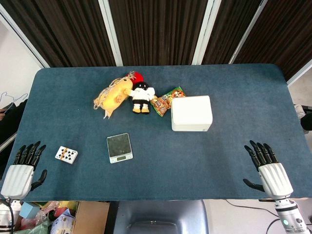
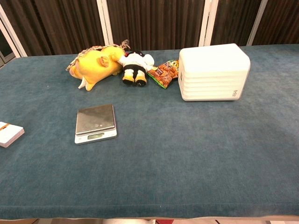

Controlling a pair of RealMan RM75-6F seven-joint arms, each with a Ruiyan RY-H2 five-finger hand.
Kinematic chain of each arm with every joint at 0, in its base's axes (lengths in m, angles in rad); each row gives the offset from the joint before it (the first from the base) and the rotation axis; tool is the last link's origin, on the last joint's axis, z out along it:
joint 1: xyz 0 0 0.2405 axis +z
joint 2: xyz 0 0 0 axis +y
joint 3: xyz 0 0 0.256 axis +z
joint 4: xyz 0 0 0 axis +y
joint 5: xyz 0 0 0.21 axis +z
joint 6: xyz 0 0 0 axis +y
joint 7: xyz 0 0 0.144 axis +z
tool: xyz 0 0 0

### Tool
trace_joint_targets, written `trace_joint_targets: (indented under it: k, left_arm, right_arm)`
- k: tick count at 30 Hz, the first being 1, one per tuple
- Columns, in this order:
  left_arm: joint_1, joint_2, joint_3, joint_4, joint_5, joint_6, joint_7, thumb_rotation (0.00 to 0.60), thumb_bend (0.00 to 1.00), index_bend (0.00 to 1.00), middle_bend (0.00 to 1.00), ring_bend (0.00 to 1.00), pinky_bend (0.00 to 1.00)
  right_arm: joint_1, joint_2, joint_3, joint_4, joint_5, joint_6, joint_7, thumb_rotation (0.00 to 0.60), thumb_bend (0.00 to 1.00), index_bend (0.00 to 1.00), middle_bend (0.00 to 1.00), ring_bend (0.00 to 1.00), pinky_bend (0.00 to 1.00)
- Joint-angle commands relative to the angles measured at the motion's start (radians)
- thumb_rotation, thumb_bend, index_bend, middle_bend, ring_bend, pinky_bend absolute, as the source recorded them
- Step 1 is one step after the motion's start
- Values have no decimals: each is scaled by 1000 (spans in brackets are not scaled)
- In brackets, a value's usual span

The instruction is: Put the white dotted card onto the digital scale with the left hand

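The white dotted card (image 1: 67, 154) lies flat on the blue table, left of the digital scale (image 1: 120, 147). In the chest view the card (image 2: 9, 133) shows at the left edge, and the scale (image 2: 95, 122) sits with its steel plate bare. My left hand (image 1: 23, 170) is raised at the table's near left corner, fingers spread, holding nothing, a short way left of the card. My right hand (image 1: 268, 168) is raised at the near right edge, fingers apart and empty. Neither hand appears in the chest view.
A yellow plush toy (image 1: 113, 95), a small black-and-white doll with a red cap (image 1: 141, 95) and a snack packet (image 1: 166, 101) lie at the back middle. A white box (image 1: 191, 113) stands to their right. A cardboard box (image 1: 90, 217) sits below the near left edge.
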Motion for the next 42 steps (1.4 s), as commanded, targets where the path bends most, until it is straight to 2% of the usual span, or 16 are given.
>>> trace_joint_targets:
  k: [1,5,6,7,8,9,10,11,12,14,16,19,23,27,33,42]
  left_arm:
    - [0,2,11,-11,8,-37,-19,600,422,64,0,0,9]
    - [-7,8,37,-36,30,-66,-12,600,427,73,0,0,68]
    - [-8,5,44,-42,37,-72,-6,600,429,74,0,0,101]
    - [-9,-2,51,-42,45,-76,11,600,430,82,15,22,176]
    - [-10,-16,55,-37,55,-78,35,600,430,102,73,113,329]
    - [-14,-38,60,-28,67,-85,64,600,431,121,131,199,441]
    - [-20,-56,64,-23,75,-96,79,600,431,160,277,396,634]
    - [-28,-74,67,-20,81,-108,84,600,431,194,426,565,771]
    - [-38,-97,69,-17,80,-131,84,600,430,222,575,718,877]
    - [-58,-132,69,-27,61,-182,78,600,428,254,787,922,985]
    - [-78,-161,62,-25,46,-223,76,600,427,283,892,996,1000]
    - [-112,-207,46,-22,-12,-307,70,600,428,322,961,1000,1000]
    - [-162,-240,38,-11,-43,-397,68,600,473,336,995,1000,1000]
    - [-196,-288,1,11,-118,-456,93,600,526,321,1000,1000,1000]
    - [-211,-346,-31,39,-166,-448,84,600,580,252,1000,1000,1000]
    - [-221,-391,-44,62,-164,-397,108,600,583,244,1000,1000,1000]
  right_arm:
    - [-1,0,0,-1,-2,3,-1,600,132,0,0,0,0]
    - [-4,2,-6,1,-13,10,2,600,131,0,0,0,0]
    - [-4,2,-7,0,-14,9,6,600,131,0,0,0,0]
    - [-4,3,-8,0,-13,8,10,600,131,0,0,0,0]
    - [-3,3,-8,1,-13,7,11,600,132,0,0,0,0]
    - [0,2,-7,3,-13,3,10,600,131,0,0,0,0]
    - [2,1,-7,2,-11,-2,10,600,131,0,0,0,0]
    - [4,1,-7,0,-11,-6,10,600,131,0,0,0,0]
    - [6,1,-8,-1,-11,-10,12,600,131,0,0,0,0]
    - [7,1,-11,-2,-14,-13,19,600,131,0,0,0,0]
    - [6,2,-12,-2,-18,-8,23,600,131,0,0,0,0]
    - [6,2,-12,-2,-20,-5,24,600,132,0,0,0,0]
    - [7,1,-11,-4,-15,-10,21,600,131,0,0,0,0]
    - [9,0,-13,-5,-19,-14,23,600,131,0,0,0,0]
    - [12,3,-11,-11,-3,-27,21,600,132,0,0,0,0]
    - [12,7,-13,-18,-2,-29,22,600,131,0,0,0,0]
